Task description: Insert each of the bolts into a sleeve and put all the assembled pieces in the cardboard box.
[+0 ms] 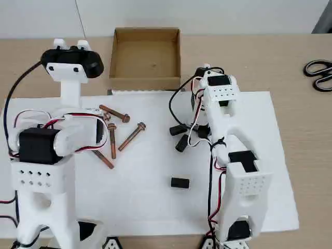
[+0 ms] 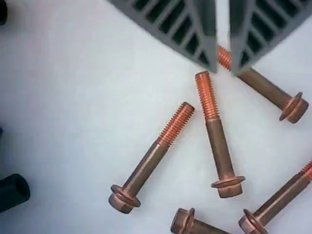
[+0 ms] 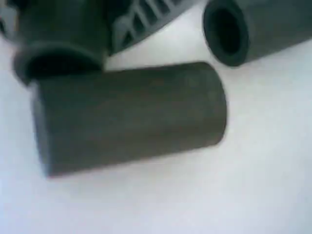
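Observation:
Several copper bolts (image 1: 132,136) lie scattered on the white sheet near the left arm. My left gripper (image 2: 224,66) stands over them, its grey fingertips (image 2: 210,59) open over the threaded end of one bolt (image 2: 265,87) that still lies flat. Two other bolts (image 2: 152,158) (image 2: 218,134) lie just below it. My right gripper (image 1: 193,134) is low over two black sleeves (image 1: 178,129) (image 1: 182,142). In the right wrist view one sleeve (image 3: 131,114) lies on its side close up, another (image 3: 243,29) shows its open end, and a third dark cylinder (image 3: 58,44) sits against the gripper.
The open cardboard box (image 1: 145,83) stands at the back, beyond the sheet (image 1: 145,207). A lone sleeve (image 1: 180,182) lies nearer the front between the arms. Scissors (image 1: 319,74) rest at the far right on the bare table.

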Robot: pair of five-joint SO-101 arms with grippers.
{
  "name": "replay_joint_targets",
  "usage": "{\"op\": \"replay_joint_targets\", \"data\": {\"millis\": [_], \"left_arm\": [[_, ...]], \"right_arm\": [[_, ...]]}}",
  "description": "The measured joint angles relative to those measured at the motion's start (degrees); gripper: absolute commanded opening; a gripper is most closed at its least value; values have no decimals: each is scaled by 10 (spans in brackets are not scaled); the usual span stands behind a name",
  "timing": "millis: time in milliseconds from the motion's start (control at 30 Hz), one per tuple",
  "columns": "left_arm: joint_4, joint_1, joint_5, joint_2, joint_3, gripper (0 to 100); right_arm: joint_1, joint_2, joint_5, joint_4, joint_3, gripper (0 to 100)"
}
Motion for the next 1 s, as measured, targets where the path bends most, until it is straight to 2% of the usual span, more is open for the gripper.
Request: {"op": "replay_joint_targets", "data": {"millis": [133,200,333,500,767,1000], "left_arm": [[0,0,0,0,0,6],[0,0,0,0,0,6],[0,0,-4,0,0,7],[0,0,-49,9,0,7],[0,-13,-74,104,-11,7],[0,11,-152,219,-24,7]], "right_arm": [[11,-21,2,71,-36,3],[11,-48,27,95,-49,2],[14,-113,84,110,-53,2],[36,-194,142,113,-40,3],[124,-332,257,116,91,3],[197,-426,347,115,249,3]]}}
